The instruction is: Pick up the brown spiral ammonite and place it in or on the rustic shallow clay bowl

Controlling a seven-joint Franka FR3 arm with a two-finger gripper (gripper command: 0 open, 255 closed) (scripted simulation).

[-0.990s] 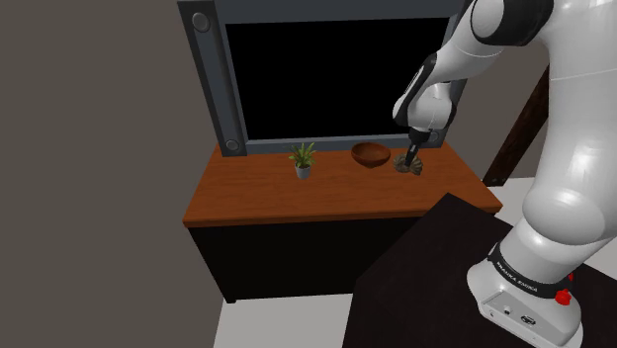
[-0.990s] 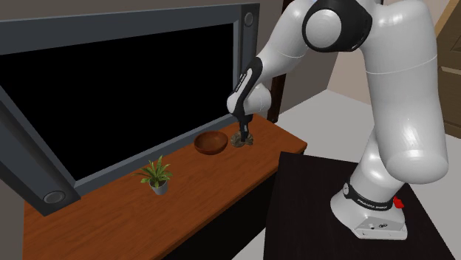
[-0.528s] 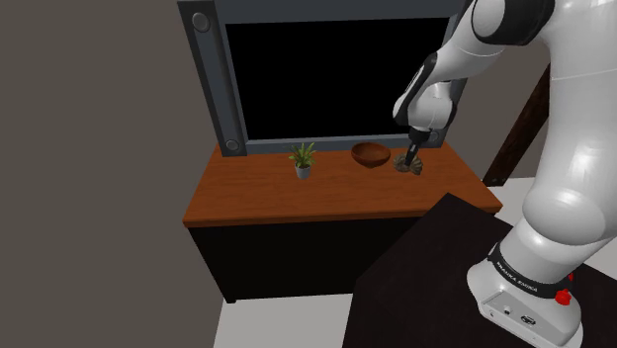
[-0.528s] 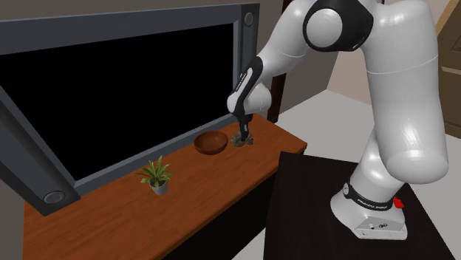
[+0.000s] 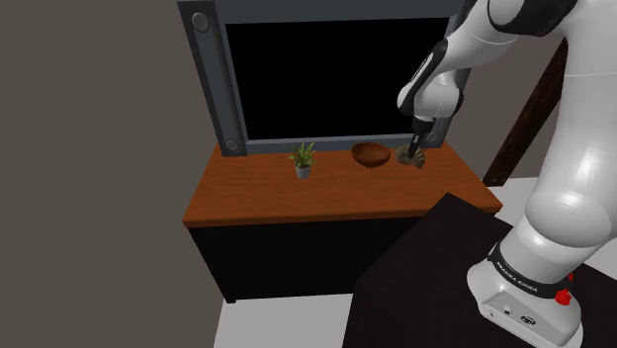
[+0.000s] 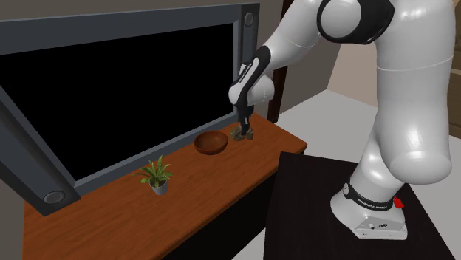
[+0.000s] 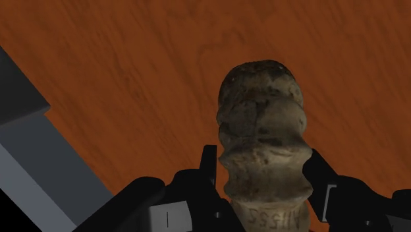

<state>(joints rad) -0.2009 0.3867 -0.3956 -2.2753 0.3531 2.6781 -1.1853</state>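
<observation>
The ammonite [image 7: 262, 138] is a ridged grey-brown spiral, clasped between my black fingers [image 7: 204, 168] with the wooden top just below it. My gripper [image 5: 412, 154] hangs just above the table's far end in the shoulder view, shut on the ammonite [image 5: 411, 159]. The brown shallow clay bowl [image 5: 370, 154] sits on the table a short way towards that view's left. In the second exterior view the gripper [image 6: 241, 132] holds the ammonite [image 6: 243, 135] slightly off the table, just right of the bowl [image 6: 211, 142].
A small potted plant [image 5: 303, 160] stands left of the bowl on the reddish wooden table [image 5: 297, 193]. A large dark-framed black screen [image 5: 326, 69] rises along the table's back edge, close behind the gripper. My dark stand [image 5: 435, 267] lies at the lower right.
The gripper has risen a little, lifting the ammonite off the table. The arm's upper joints have moved up. Bowl and plant have stayed put.
</observation>
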